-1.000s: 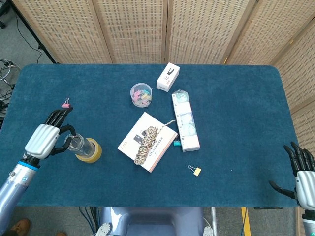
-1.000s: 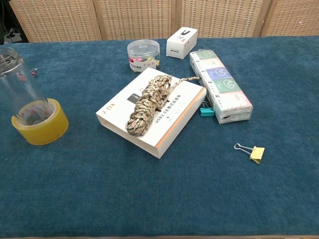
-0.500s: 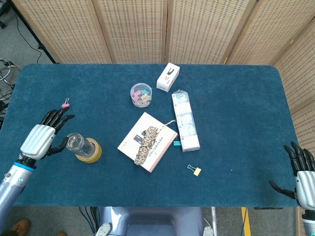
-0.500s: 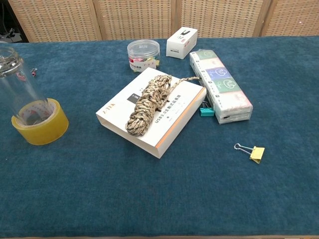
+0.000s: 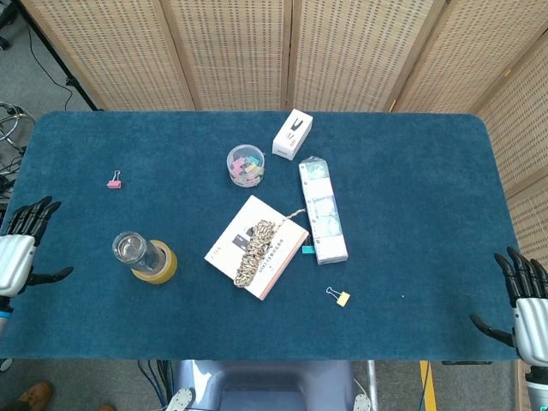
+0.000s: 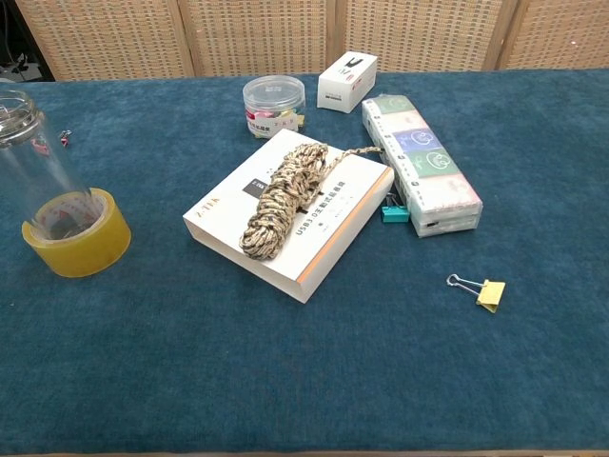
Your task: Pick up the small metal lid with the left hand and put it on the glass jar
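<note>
The small round metal lid (image 5: 127, 247) sits on top of the clear glass jar (image 6: 40, 162), which stands upright inside the ring of a yellow roll of tape (image 6: 77, 243) near the left side of the blue cloth-covered table (image 5: 411, 197). In the chest view the lid caps the jar's mouth at the upper left corner.

The left hand (image 5: 19, 254) is at the table's left edge, well apart from the jar, empty, with its dark fingers spread. The right hand (image 5: 524, 310) is at the table's near right corner, also empty with fingers spread apart.

A small pink binder clip (image 5: 113, 182) lies beyond the jar. Toward the middle lies a flat white box with an orange edge (image 6: 285, 214), and a coil of speckled braided rope (image 6: 282, 197) rests on it. Beside the box's right edge is a teal binder clip (image 6: 395, 211), touching a long pack of tissues in clear wrap (image 6: 420, 164). A round clear plastic tub of coloured clips (image 6: 273, 105) and a small white carton (image 6: 346, 81) stand farther back. A yellow binder clip (image 6: 481, 289) lies alone nearer the front.
</note>
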Controlling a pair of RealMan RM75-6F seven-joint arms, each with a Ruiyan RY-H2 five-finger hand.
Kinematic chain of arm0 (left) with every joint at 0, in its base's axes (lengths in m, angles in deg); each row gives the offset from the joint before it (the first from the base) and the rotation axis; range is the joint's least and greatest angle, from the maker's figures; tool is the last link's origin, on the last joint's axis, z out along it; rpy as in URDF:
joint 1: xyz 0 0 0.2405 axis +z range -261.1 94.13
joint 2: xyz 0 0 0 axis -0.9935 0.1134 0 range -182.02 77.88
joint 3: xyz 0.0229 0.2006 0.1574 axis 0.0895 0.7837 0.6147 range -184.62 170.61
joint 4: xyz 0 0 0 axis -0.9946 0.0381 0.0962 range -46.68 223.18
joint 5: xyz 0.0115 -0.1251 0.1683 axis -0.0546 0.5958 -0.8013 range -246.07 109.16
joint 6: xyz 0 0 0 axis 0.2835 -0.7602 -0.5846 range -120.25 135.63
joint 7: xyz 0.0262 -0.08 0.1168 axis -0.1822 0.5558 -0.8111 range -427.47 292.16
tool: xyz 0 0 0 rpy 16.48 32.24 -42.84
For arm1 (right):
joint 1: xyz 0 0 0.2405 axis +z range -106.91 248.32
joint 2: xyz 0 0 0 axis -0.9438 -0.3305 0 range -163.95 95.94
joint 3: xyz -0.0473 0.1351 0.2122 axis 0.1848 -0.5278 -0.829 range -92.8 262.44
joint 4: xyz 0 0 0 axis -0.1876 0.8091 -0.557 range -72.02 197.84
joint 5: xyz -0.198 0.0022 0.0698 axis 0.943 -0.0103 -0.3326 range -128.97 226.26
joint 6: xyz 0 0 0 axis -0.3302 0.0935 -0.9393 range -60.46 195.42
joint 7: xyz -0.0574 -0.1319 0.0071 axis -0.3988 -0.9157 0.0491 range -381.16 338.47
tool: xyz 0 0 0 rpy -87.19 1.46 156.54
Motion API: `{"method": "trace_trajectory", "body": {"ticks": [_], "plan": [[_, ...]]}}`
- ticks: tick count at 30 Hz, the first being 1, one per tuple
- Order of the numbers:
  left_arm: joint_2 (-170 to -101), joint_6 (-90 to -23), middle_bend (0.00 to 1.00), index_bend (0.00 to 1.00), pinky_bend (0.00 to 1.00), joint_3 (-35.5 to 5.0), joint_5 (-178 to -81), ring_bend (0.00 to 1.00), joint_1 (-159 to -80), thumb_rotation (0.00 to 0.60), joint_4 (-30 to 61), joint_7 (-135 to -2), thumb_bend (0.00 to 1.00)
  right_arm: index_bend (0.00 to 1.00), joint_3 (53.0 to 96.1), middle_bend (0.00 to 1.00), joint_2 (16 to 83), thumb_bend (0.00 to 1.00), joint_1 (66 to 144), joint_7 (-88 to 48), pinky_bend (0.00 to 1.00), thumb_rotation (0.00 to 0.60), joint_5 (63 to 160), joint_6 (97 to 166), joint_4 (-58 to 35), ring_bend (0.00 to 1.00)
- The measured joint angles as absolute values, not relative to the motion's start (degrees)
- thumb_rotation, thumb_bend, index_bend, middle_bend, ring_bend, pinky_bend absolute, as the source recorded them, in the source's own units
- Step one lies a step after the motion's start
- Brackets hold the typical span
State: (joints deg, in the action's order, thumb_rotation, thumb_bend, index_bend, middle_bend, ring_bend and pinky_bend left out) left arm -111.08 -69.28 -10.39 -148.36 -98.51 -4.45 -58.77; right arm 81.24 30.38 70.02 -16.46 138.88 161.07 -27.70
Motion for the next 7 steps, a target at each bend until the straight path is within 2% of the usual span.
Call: {"method": "trace_trajectory", "body": {"ticks": [7], "plan": [[-115.03, -74.77, 0.0, 0.0, 0.0, -8.97, -147.39, 0.0, -93.02, 0.6, 0.65, -56.94, 0.02, 0.0, 80.89, 0.0, 30.33, 0.0, 69.66, -19.4, 0.0, 0.6, 138.47, 161.74, -27.98, 0.0]]}}
